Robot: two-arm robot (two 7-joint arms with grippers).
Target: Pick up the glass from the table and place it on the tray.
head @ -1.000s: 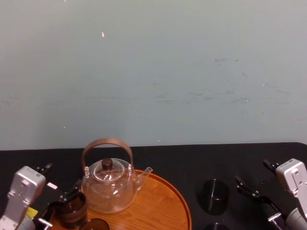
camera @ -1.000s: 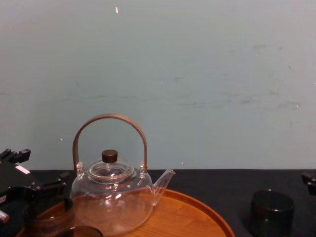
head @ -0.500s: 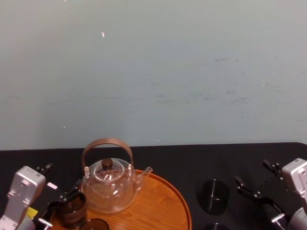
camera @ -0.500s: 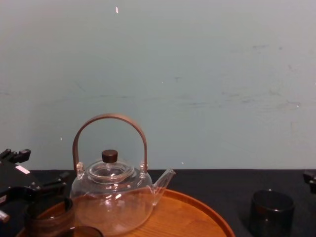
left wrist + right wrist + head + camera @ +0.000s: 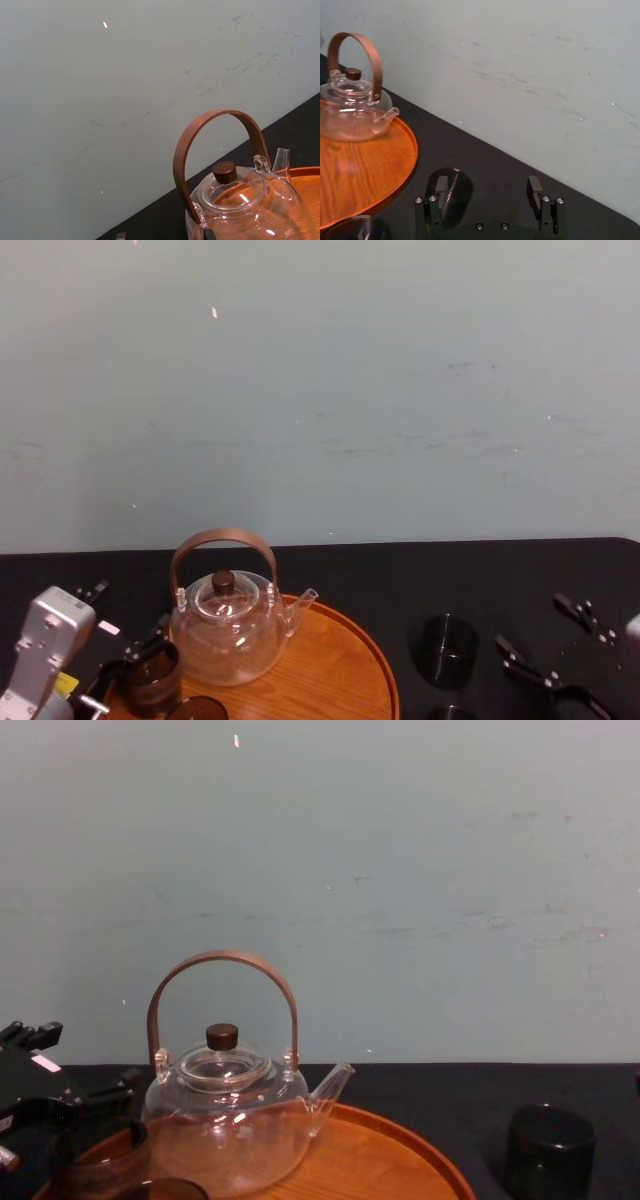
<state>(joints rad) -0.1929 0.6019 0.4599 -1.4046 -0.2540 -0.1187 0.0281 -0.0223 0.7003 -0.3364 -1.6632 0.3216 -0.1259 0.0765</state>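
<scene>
A dark smoky glass (image 5: pixel 445 648) (image 5: pixel 550 1150) stands on the black table, right of the round wooden tray (image 5: pixel 375 670) (image 5: pixel 430 1160). My right gripper (image 5: pixel 550 635) (image 5: pixel 487 191) is open to the right of the glass, low over the table. In the right wrist view the glass (image 5: pixel 451 192) sits just beyond one fingertip, not between the two. My left gripper (image 5: pixel 120 670) is open at the tray's left edge, beside another dark glass (image 5: pixel 150 675) standing on the tray.
A clear teapot (image 5: pixel 225 630) (image 5: pixel 225 1120) (image 5: pixel 240 200) with an arched wooden handle stands on the tray's back left. Another dark glass (image 5: pixel 195 708) is on the tray's front, and one more (image 5: pixel 452 712) on the table at the bottom edge. A pale wall rises behind.
My right arm has drawn back to the right and lower; its silver wrist has left the head view. The glass, the teapot and my left arm have stayed put.
</scene>
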